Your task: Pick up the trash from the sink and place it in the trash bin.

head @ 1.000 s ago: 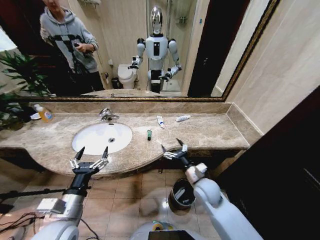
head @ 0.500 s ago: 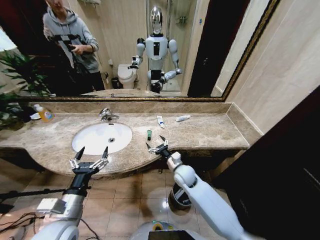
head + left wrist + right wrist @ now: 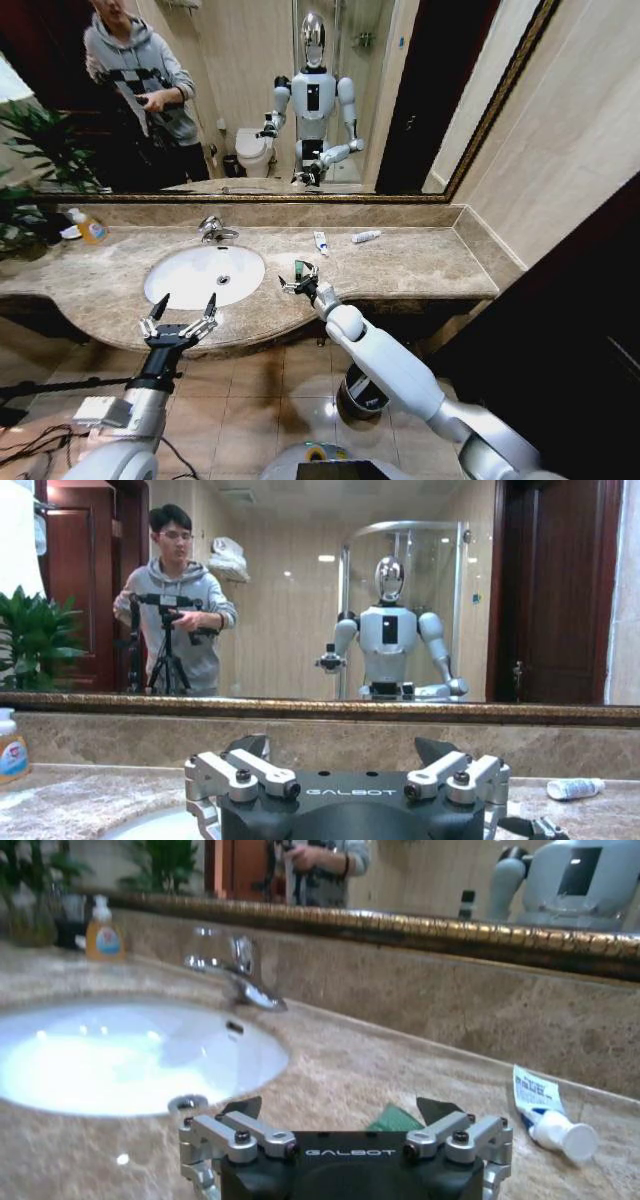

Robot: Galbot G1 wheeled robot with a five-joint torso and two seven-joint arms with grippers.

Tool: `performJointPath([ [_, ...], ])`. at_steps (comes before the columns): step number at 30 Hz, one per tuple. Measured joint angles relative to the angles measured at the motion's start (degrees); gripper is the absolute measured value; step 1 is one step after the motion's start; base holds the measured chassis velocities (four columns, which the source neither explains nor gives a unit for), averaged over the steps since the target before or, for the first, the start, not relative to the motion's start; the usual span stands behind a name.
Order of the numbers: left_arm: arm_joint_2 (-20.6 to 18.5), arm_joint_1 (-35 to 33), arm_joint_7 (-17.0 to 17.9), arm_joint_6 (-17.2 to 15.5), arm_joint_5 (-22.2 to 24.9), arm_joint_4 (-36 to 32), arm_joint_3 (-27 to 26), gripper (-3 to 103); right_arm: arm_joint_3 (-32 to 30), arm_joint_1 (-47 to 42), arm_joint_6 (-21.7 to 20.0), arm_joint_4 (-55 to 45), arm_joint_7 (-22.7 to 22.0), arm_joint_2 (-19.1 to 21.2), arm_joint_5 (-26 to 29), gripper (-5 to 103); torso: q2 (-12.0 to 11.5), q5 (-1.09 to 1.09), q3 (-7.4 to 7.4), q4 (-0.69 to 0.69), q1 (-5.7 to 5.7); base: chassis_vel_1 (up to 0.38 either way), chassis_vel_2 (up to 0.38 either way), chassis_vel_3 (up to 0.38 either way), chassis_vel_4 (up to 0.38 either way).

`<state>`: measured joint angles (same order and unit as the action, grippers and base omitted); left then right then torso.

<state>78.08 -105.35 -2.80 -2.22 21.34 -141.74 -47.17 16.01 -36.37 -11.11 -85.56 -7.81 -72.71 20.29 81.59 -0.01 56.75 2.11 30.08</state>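
- Left gripper (image 3: 180, 312): parked at the counter's front edge, at 6 o'clock from the sink (image 3: 170, 297). Fingers spread apart, nothing held.
- Right gripper (image 3: 300, 276): over the marble surround, at 3 o'clock from the basin. Jaws apart around the small dark-green tube (image 3: 393, 1119), which lies flat between them; contact cannot be confirmed.
- Step in hand, judged: centre the tube between the fingertips, lower squarely, then close gently.
- White tube (image 3: 320, 243): flat on the counter, at 1 o'clock from the right gripper.
- Trash bin (image 3: 362, 390): on the floor below the counter.

Green tube (image 3: 298, 268) flat beside sink (image 3: 204, 275) — bin (image 3: 362, 388) on floor.
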Motion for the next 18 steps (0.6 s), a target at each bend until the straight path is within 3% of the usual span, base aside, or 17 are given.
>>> performJointPath([
  [7,0.0,0.0,0.0,0.0,0.0,0.0,0.0,100,0.6,1.2,-0.9,2.8,-0.2,-0.3,0.2,97,0.0,0.01,0.00,0.00,0.00,0.000,0.000,0.000,0.000],
  [17,0.0,0.0,0.0,0.0,0.0,0.0,0.0,100,-0.6,1.0,-1.2,3.6,0.0,-0.5,0.8,66,0.0,0.01,0.00,0.00,0.00,0.000,0.000,0.000,0.000],
  [18,0.0,0.0,0.0,0.0,0.0,0.0,0.0,100,-0.8,1.0,-1.0,3.7,0.0,-0.5,0.9,56,0.0,0.01,0.00,0.00,0.00,0.000,0.000,0.000,0.000],
])
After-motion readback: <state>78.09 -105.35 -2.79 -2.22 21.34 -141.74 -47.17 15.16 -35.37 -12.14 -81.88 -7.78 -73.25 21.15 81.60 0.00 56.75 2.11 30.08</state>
